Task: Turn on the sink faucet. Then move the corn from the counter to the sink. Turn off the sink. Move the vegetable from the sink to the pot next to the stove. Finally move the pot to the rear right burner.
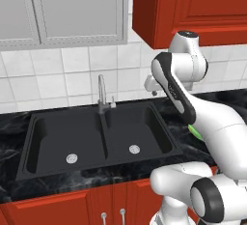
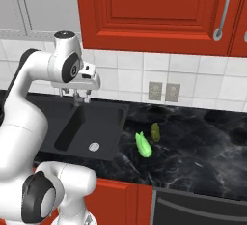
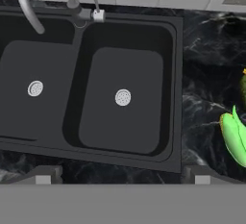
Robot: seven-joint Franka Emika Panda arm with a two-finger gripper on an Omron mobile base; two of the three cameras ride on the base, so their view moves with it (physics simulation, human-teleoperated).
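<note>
Black marble table carries the corn, bright green, lying just right of the sink; a darker vegetable sits beside it at about 1 o'clock. In the hand view we see the corn at 3 o'clock, on the table outside the right basin. Our gripper hangs above the sink near the faucet, its jaws spread wide with nothing between them. The faucet spout leans over the left basin; we see no water running.
</note>
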